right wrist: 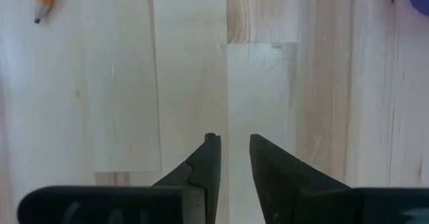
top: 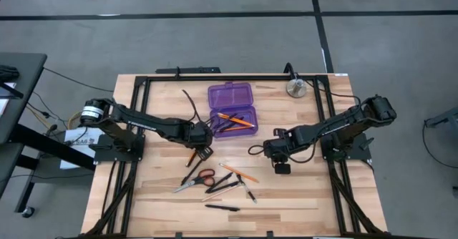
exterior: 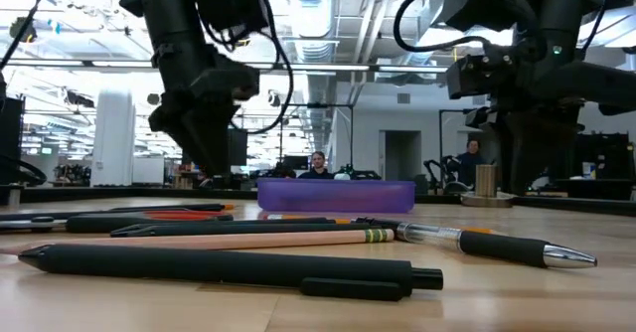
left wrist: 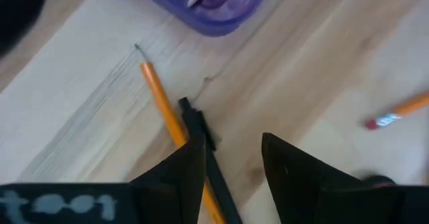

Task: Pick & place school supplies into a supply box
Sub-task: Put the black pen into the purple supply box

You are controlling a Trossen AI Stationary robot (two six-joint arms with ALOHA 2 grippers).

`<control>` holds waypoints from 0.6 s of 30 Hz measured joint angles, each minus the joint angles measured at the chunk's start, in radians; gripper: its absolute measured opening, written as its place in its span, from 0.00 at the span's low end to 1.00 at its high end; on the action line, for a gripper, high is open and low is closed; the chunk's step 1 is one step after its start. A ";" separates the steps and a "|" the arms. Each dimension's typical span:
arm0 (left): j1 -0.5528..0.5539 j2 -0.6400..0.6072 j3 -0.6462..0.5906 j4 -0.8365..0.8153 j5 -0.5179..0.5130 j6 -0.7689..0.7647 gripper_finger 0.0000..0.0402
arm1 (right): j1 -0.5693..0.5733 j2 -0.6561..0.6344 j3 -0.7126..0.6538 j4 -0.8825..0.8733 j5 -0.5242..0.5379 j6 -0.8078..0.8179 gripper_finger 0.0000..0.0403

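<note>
The translucent purple supply box [top: 231, 107] lies open at the table's far middle, with pencils and pens in its near half [top: 234, 120]. Its corner [left wrist: 214, 13] shows in the left wrist view. My left gripper [top: 203, 152] [left wrist: 233, 140] is open, low over the table just near of the box. An orange pencil [left wrist: 159, 100] and a black pen [left wrist: 196, 123] lie on the wood, running under one finger into the gap. The red-and-black-handled scissors [top: 195, 182] and more pens and pencils [top: 232, 178] lie nearer. My right gripper [top: 281, 167] [right wrist: 232, 138] hangs open over bare wood to the right. My left gripper stands from above over the orange pencil and the black pen, which lie flat on the table and pass beneath one finger [left wrist: 194, 160]. That finger does not touch them.
A round silver disc [top: 296, 89] sits at the far right corner. One black pen [top: 222, 207] lies alone near the front edge. A dark frame rail [top: 215, 76] runs along the table's far edge. People show in the room behind [exterior: 318, 163].
</note>
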 joint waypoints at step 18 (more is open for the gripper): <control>0.000 0.071 0.002 0.013 -0.018 0.019 0.34 | 0.000 0.000 0.000 -0.014 0.000 0.017 0.19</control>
